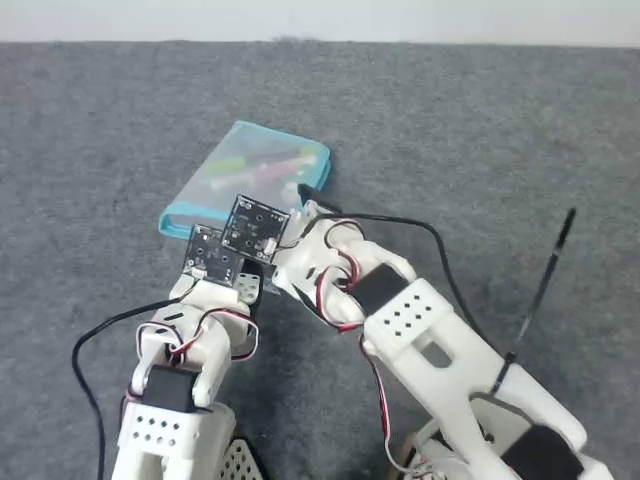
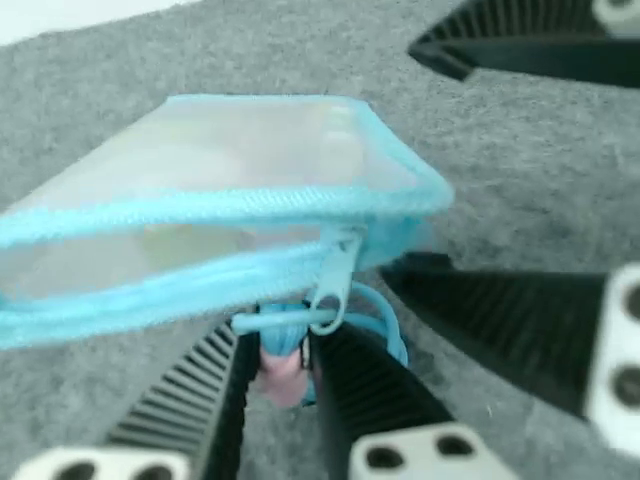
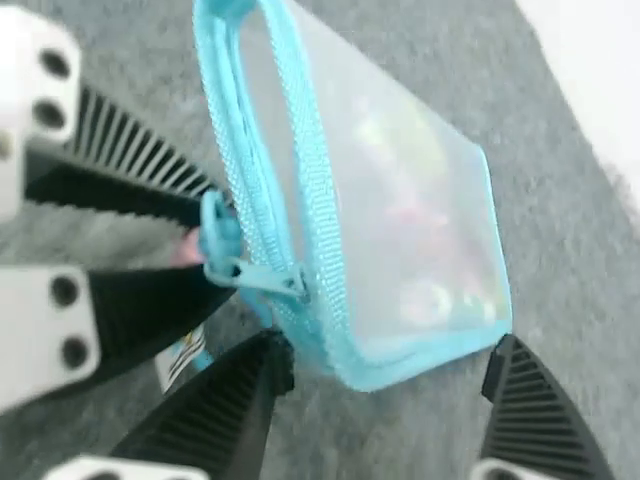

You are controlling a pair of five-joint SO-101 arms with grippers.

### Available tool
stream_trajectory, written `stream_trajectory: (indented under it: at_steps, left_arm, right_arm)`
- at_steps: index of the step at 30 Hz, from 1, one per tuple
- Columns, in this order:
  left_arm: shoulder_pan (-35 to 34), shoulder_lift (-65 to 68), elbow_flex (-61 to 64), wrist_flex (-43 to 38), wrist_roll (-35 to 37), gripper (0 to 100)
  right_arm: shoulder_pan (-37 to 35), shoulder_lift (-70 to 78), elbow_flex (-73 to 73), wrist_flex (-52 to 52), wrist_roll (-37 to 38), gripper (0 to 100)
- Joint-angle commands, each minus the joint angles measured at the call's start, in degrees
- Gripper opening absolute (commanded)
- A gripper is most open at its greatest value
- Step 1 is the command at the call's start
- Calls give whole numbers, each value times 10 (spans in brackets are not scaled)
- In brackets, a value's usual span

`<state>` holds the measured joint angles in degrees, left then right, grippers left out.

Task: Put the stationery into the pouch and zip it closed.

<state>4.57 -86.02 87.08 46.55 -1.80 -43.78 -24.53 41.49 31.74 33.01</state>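
A: Where is the pouch?
B: On the grey worktop, just ahead of both arms, coloured stationery showing through its clear side.
A: And the jaws?
B: The left gripper pinches the strap looped to the zip pull; the right gripper stands spread astride the pouch's corner.

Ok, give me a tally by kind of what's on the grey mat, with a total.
Pouch: 1
Zip pull: 1
Grippers: 2, left gripper and right gripper
Stationery inside the pouch: too blurred to count
Total counted: 4
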Motion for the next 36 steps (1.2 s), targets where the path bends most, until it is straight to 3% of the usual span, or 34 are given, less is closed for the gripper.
stream_trajectory:
  at_steps: [1,9,16,24,30,36]
  left_arm:
    - [-7,3,-45,-2,-6,9]
    - [-4,4,-44,-2,-6,9]
    - [-4,4,-44,-2,-6,9]
    - [-4,4,-43,-2,-6,9]
    - [-6,2,-43,-2,-4,9]
    - [-7,1,-43,1,-4,9]
  right_arm:
    - [-4,24,-33,-40,11,292]
    - [-6,56,-34,-80,51,268]
    - [-6,89,-33,-135,78,0]
    - [23,94,-35,-106,68,6]
    - [102,94,-62,-14,16,6]
    - [158,98,-48,7,11,6]
